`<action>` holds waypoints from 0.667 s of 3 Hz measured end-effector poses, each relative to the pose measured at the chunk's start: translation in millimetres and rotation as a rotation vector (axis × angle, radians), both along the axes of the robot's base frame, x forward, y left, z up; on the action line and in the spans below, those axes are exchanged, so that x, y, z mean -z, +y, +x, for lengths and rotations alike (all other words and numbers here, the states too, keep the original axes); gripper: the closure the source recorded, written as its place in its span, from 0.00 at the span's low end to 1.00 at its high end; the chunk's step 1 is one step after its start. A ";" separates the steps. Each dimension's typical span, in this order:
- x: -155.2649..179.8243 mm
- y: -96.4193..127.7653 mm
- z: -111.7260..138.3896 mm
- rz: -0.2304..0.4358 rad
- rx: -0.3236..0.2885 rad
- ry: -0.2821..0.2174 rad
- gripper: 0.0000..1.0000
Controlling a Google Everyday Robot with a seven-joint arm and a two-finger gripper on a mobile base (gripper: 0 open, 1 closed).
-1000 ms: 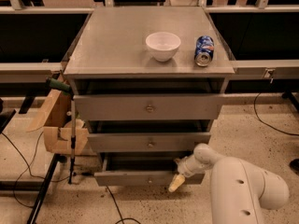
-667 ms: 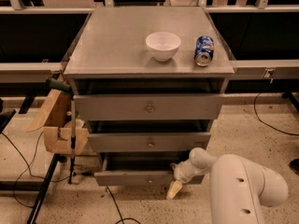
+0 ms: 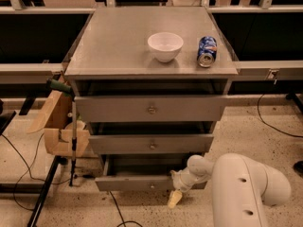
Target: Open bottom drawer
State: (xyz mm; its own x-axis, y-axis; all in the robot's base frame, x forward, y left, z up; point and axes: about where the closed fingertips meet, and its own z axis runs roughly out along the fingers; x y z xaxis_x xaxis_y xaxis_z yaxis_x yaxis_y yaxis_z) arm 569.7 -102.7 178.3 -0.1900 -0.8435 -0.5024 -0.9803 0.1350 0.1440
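Grey bottom drawer [image 3: 128, 183] sits partly out, its knob [image 3: 152, 186] just left of my gripper [image 3: 174, 199], which is open and empty

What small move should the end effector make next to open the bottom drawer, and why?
Probably a short pull straight out from the cabinet. The end effector is at the front of the bottom drawer, just beside its knob, and the drawer looks only partly open.

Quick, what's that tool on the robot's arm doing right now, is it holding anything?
Tool: low down against the front of the bottom drawer; it is open and not holding anything.
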 end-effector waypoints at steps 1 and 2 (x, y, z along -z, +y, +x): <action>1.9 -0.5 -10.4 -0.009 0.001 0.009 0.19; -1.5 -0.4 -9.2 -0.009 0.001 0.009 0.41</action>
State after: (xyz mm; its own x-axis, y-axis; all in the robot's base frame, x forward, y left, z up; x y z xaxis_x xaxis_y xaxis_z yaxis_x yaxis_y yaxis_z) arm 560.5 -103.1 179.8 -0.1955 -0.8479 -0.4928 -0.9788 0.1378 0.1513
